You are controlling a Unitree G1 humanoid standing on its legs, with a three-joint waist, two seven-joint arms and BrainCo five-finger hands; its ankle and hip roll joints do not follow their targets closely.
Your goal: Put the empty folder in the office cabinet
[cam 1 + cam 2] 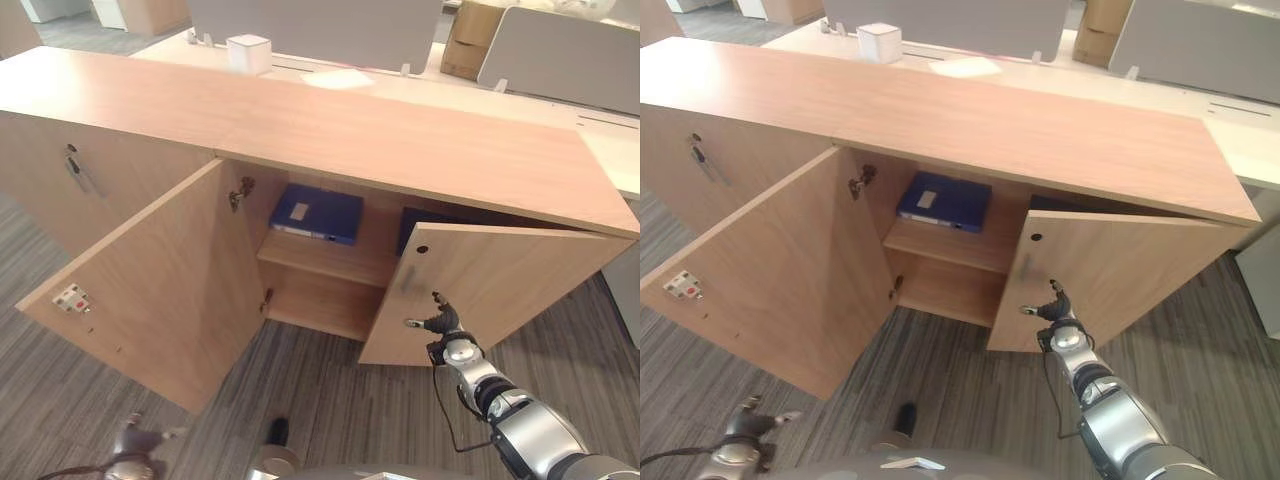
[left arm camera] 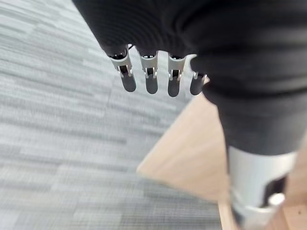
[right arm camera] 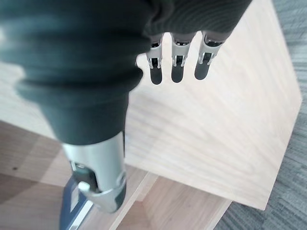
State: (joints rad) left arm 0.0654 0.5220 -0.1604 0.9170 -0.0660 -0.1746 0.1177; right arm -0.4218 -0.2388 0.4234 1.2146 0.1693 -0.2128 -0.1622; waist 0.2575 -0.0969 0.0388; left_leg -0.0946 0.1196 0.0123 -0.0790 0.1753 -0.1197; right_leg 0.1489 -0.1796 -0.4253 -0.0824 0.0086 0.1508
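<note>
Folder (image 1: 316, 213) lying flat on upper shelf (image 1: 330, 260) inside cabinet (image 1: 420, 150), long axis running roughly left-right, near edge tilted slightly toward the open left door (image 1: 150, 285). Blue cover, pale rectangular label on top, lighter strip along near edge. Far-right end of folder tucked into shadow under cabinet top; thickness and contents not readable. Second dark blue shape (image 1: 425, 218) right of it, mostly cut off behind right door (image 1: 480, 290), identity unclear. Right door half open, small dark hole near its upper inner corner. Right hand (image 1: 440, 322) just before right door's lower inner edge, fingers (image 3: 176, 67) straight and loosely spread, holding nothing; contact with door cannot be told. Blue corner of folder also visible low past thumb in right wrist view. Left hand (image 1: 135, 440) low over grey carpet (image 1: 340, 400) near left door's bottom corner, fingers (image 2: 151, 79) straight, side by side, empty. White box (image 1: 249, 53) on white desk behind cabinet.
</note>
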